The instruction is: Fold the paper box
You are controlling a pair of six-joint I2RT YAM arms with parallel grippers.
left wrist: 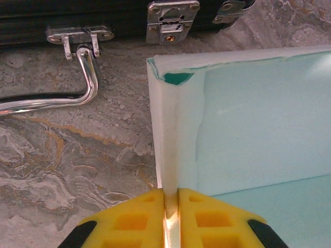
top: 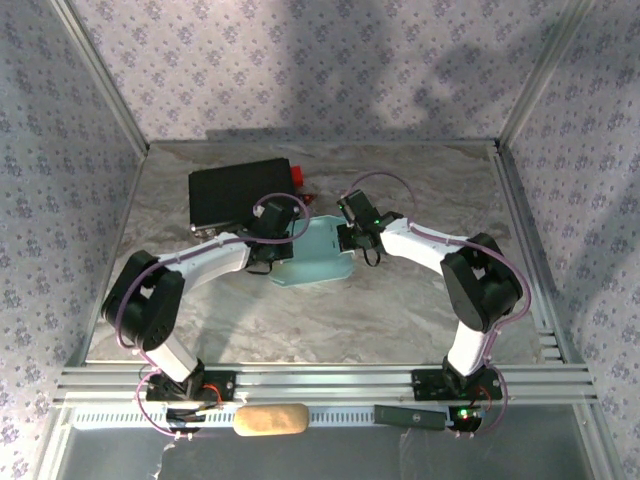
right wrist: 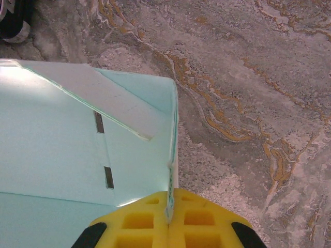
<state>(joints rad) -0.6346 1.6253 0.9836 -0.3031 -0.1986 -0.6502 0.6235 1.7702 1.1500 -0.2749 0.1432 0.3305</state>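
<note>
Now only right pinching: left gripper (left wrist: pixel 171 205) slightly open around box (left wrist: pixel 248 124) side wall, right gripper (right wrist: pixel 168 206) clamped on opposite wall. Hold walls upright, press creases evenly.

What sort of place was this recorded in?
Probably a purpose-built robot test booth rather than a home or workshop: a marble-patterned table edged with aluminium rails and closed in by floral-print walls.

a black case (top: pixel 243 193) with a red end (top: pixel 298 176) lies on the marbled tabletop (top: pixel 420 320) just beyond the left pincer (left wrist: pixel 171 201), its chrome handle (left wrist: pixel 77 88) and latch (left wrist: pixel 172 20) facing that pincer. far in front of it, a tan oblong (top: pixel 271 419) rests at the near edge.
</note>
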